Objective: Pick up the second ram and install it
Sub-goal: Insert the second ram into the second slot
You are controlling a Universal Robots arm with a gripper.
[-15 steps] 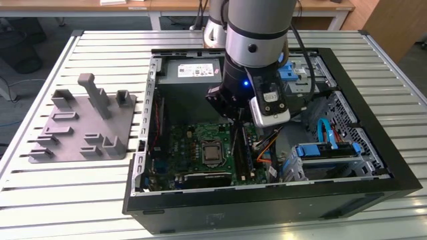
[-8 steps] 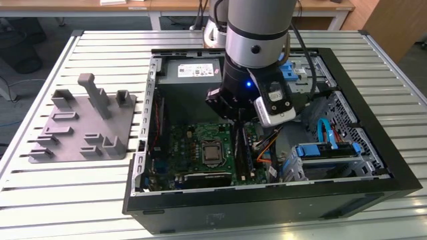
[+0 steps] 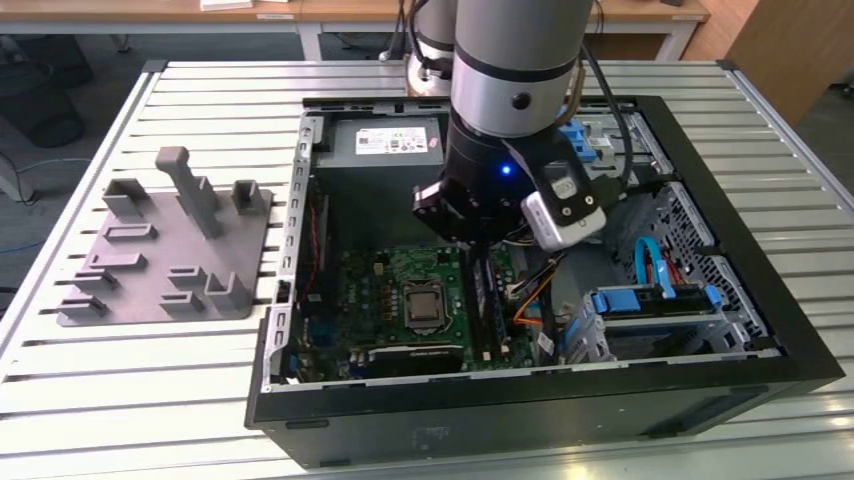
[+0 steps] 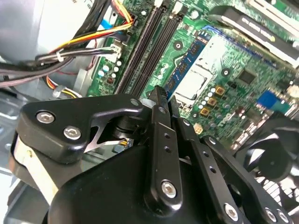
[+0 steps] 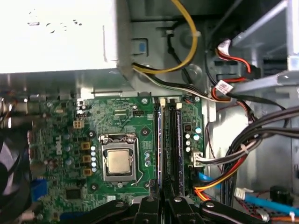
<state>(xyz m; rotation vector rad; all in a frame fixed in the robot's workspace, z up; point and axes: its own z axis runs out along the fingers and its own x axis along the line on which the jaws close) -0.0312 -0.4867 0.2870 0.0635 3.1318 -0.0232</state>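
A: Where's the pincer [image 3: 481, 245]?

B: We see it down inside the open computer case [image 3: 534, 410], over the motherboard, just beside the CPU socket [image 3: 424, 308] on the exterior view's right.

A: And the second ram [image 4: 189, 58]?

B: In the second wrist view it's a thin blue strip running along the socket [image 4: 194, 84], held in the pincer above the board. In the first wrist view we get the same stick [image 5: 159, 140] edge-on, between the socket [image 5: 117, 161] and the black slots [image 5: 175, 140] one step further from it.

A: Pincer [image 4: 163, 95] spread or pinching?

B: Pinching. Its tip sits right at the end of the stick, near the socket's corner.

A: Anything else?

B: The grey holder plate [image 3: 160, 250] lies on the tabletop [image 3: 134, 400], well apart from the socket, outside the case on the exterior view's left.
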